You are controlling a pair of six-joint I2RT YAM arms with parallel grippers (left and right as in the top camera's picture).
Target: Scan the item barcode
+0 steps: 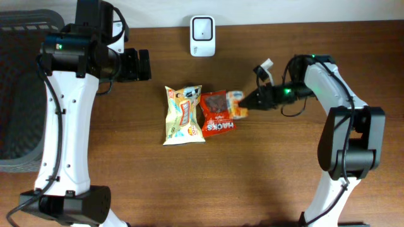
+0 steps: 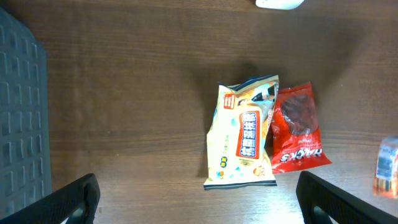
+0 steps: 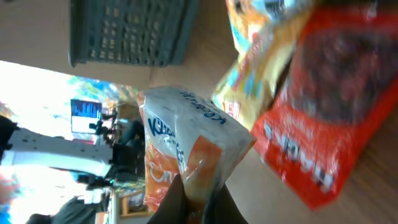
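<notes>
Two snack packets lie mid-table: a cream packet (image 1: 184, 114) and a red packet (image 1: 216, 113); a small orange-and-white packet (image 1: 237, 104) is held up off the table near the red one's right edge. My right gripper (image 1: 247, 103) is shut on that orange-and-white packet (image 3: 186, 143), pinching its end seam between the fingers. The white barcode scanner (image 1: 202, 35) stands at the table's far edge. My left gripper (image 1: 144, 64) hangs open above the table's left part, well clear of the packets; in the left wrist view its fingers (image 2: 71, 199) frame the cream packet (image 2: 244, 134) and red packet (image 2: 296, 127).
A dark grey basket (image 1: 16, 94) stands at the table's left edge. The right arm's base (image 1: 350, 148) is at the right side. A cable loops near the right wrist (image 1: 291, 108).
</notes>
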